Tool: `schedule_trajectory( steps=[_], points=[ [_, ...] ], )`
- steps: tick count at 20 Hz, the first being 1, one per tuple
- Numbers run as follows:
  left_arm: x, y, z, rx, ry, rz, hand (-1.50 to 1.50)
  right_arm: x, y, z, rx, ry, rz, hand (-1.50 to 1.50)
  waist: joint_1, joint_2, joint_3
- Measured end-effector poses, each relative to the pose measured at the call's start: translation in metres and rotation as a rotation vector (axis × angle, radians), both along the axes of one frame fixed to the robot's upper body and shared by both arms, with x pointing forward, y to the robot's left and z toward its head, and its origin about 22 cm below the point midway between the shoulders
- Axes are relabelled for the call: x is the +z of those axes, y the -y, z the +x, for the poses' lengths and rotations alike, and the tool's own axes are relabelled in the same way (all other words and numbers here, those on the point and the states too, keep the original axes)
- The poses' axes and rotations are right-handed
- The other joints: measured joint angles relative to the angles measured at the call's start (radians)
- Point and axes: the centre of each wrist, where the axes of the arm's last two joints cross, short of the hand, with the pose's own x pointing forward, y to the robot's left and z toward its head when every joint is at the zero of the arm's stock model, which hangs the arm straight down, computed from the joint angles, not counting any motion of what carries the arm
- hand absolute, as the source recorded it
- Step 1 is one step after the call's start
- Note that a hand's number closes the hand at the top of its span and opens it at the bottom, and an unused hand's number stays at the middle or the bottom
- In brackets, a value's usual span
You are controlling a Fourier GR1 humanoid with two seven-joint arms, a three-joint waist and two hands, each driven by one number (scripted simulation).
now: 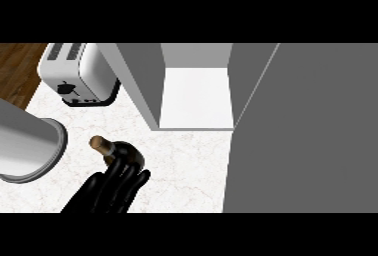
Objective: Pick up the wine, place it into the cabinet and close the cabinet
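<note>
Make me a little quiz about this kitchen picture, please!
1. True or false: the cabinet has its door open.
2. What is the black hand reaching over? A) wine bottle B) spoon C) banana
3. Fill in: in the head view, the toaster stands to the cabinet's ____.
Key: 1 true; 2 A; 3 left.

bottle (119, 151) mostly hidden under the hand (111, 190) — only neck and top showing, toaster (77, 75) clipped at the top edge, grey cylinder (26, 145) cut by the left edge — cannot tell what it is
</note>
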Motion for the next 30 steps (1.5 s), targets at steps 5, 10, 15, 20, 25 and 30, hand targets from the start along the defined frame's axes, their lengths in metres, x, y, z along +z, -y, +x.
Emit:
schedule_trajectory(
  steps=[5, 10, 15, 20, 25, 30],
  points=[
    [0.008, 0.005, -0.001, 0.039, -0.018, -0.009, -1.50, 0.007, -0.002, 0.003, -0.001, 0.000, -0.008, -1.50, -0.001, 0.000, 0.000],
    [0.005, 0.004, -0.002, 0.082, -0.040, -0.020, -1.50, 0.013, 0.000, 0.005, -0.012, 0.003, -0.013, -1.50, 0.000, 0.000, 0.000],
    [0.006, -0.006, 0.005, 0.150, -0.059, -0.024, -1.50, 0.014, 0.000, 0.004, -0.008, -0.001, -0.017, -1.50, -0.003, 0.001, 0.000],
    [-0.008, -0.028, 0.015, 0.223, -0.058, -0.001, -1.50, 0.019, -0.005, 0.004, 0.002, -0.003, -0.006, -1.50, -0.002, 0.001, -0.001],
    [-0.019, -0.049, 0.028, 0.291, -0.051, -0.006, -1.50, 0.018, -0.005, 0.003, -0.001, -0.007, -0.015, -1.50, -0.003, 0.001, -0.001],
    [-0.032, -0.078, 0.040, 0.356, -0.063, 0.007, -1.50, 0.020, -0.004, 0.004, -0.011, 0.002, -0.019, -1.50, -0.002, 0.002, -0.001]
  ],
)
